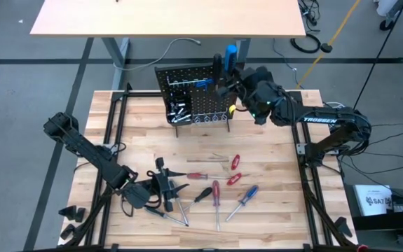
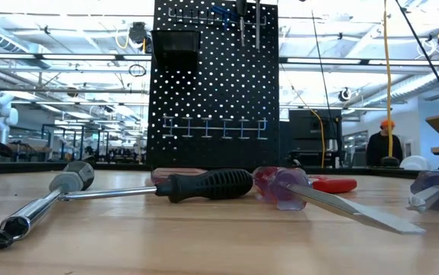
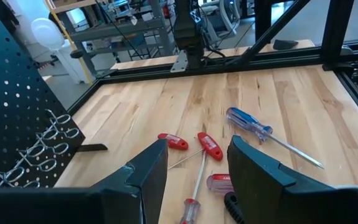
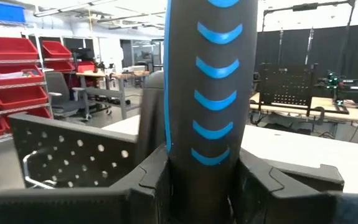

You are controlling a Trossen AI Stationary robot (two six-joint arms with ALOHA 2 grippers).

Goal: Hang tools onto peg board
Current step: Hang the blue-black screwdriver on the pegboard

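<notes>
Your right pincer (image 1: 223,75) sits at the 12 o'clock side of the desk (image 1: 271,147), over the top right corner of the peg board (image 1: 194,94). It is pinching a screwdriver with a black and blue grip (image 4: 211,81), held upright between the two fingers (image 4: 150,180). The peg board stands at the desk's far edge, with a row of metal hooks (image 2: 215,127) across its face and a small black bin (image 2: 175,44) near its upper left.

Your left pincer (image 1: 165,183) hovers at about 7 o'clock over the desk, its fingers (image 3: 147,171) spread and pinching nothing. Just beyond it lie the loose tools: a blue-handled screwdriver (image 1: 246,196), a red-handled screwdriver (image 1: 216,192), red-handled hex keys (image 1: 234,170) and a black-handled screwdriver (image 2: 204,184), scattered from the centre toward 5 o'clock.
</notes>
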